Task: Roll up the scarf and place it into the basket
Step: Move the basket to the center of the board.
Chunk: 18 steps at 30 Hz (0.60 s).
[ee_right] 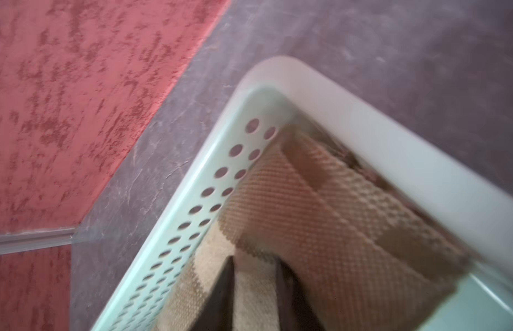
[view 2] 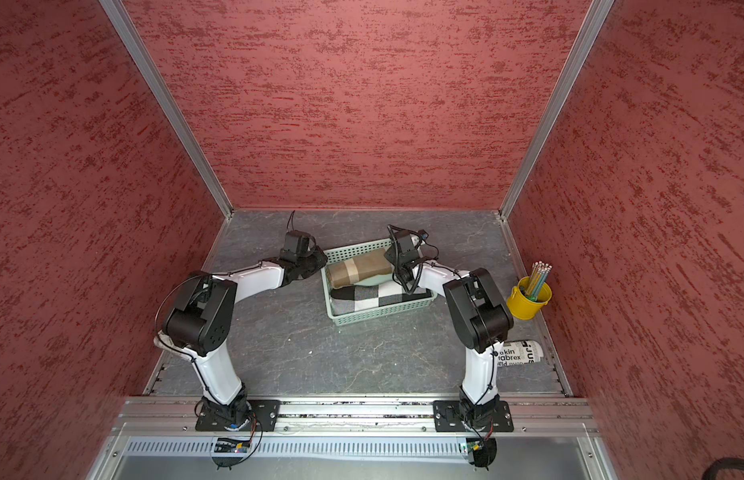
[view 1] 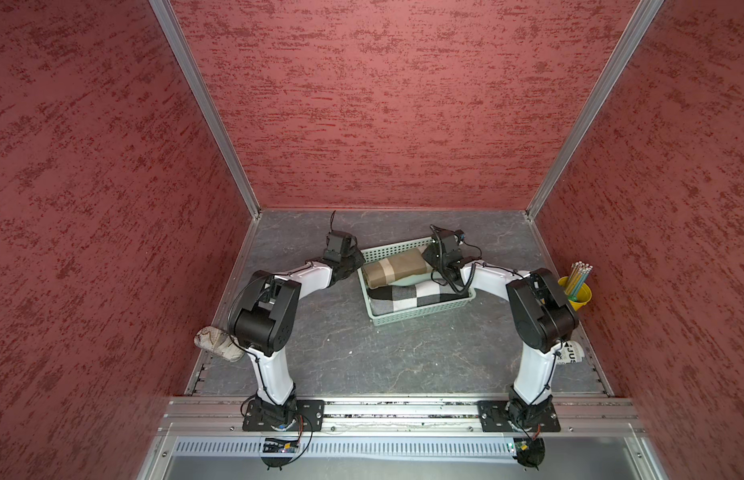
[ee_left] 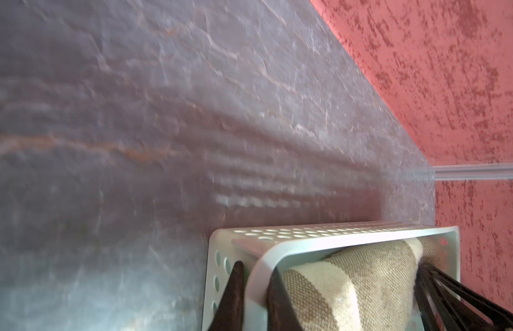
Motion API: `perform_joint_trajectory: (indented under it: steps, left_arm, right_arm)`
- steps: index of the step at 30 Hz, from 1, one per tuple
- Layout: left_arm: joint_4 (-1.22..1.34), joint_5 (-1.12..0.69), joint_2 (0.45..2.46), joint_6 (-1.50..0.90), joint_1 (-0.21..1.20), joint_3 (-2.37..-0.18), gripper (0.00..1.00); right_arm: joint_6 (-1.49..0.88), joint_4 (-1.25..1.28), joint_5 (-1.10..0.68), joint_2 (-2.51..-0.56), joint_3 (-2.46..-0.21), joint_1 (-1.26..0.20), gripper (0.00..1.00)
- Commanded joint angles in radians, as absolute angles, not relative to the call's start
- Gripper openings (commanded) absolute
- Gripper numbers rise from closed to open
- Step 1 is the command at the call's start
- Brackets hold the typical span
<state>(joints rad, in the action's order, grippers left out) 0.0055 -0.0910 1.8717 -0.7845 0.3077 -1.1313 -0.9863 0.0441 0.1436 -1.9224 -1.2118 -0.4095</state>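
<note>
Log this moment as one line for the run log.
stage: placing | brown scarf: rolled, in basket | left gripper: pinching basket wall | right gripper: at brown scarf, grip unclear

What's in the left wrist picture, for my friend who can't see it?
The left pincer pinches the rim of a pale green basket, with a rolled brown-and-cream scarf inside. Behind are a grey table and a red wall.
</note>
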Motion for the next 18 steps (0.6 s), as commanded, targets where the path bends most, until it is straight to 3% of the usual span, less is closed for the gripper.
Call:
perform_joint_trajectory:
  steps: [1, 4, 6, 10, 13, 15, 17, 18]
  left_arm:
    - [0.023, -0.116, 1.93, -0.794, 0.259, -1.22, 0.1]
    - [0.013, -0.15, 1.974, -0.784, 0.226, -1.276, 0.14]
    - [0.004, -0.18, 2.002, -0.772, 0.201, -1.318, 0.24]
    - [0.0, -0.247, 2.013, -0.757, 0.155, -1.358, 0.73]
    - [-0.004, -0.247, 1.941, -0.737, 0.13, -1.322, 0.93]
    - [-0.006, -0.246, 1.868, -0.722, 0.11, -1.273, 1.0]
    - [-0.014, -0.237, 1.775, -0.692, 0.086, -1.211, 0.99]
    - [-0.029, -0.224, 1.723, -0.664, 0.079, -1.174, 0.99]
  right_arm:
    - [-0.883, 0.073, 0.071, -1.925, -1.316, -0.393, 0.44]
    - [-0.805, 0.029, 0.053, -1.897, -1.417, -0.385, 0.51]
    - [-0.77, 0.017, 0.052, -1.858, -1.435, -0.381, 0.56]
    - [-0.712, 0.023, 0.088, -1.734, -1.345, -0.364, 0.68]
    - [-0.666, 0.05, 0.133, -1.624, -1.208, -0.34, 0.8]
    - [-0.63, 0.048, 0.177, -1.545, -1.113, -0.319, 0.88]
    - [-0.588, 0.037, 0.24, -1.465, -1.021, -0.301, 0.98]
    - [-0.558, 0.035, 0.28, -1.413, -0.971, -0.292, 0.99]
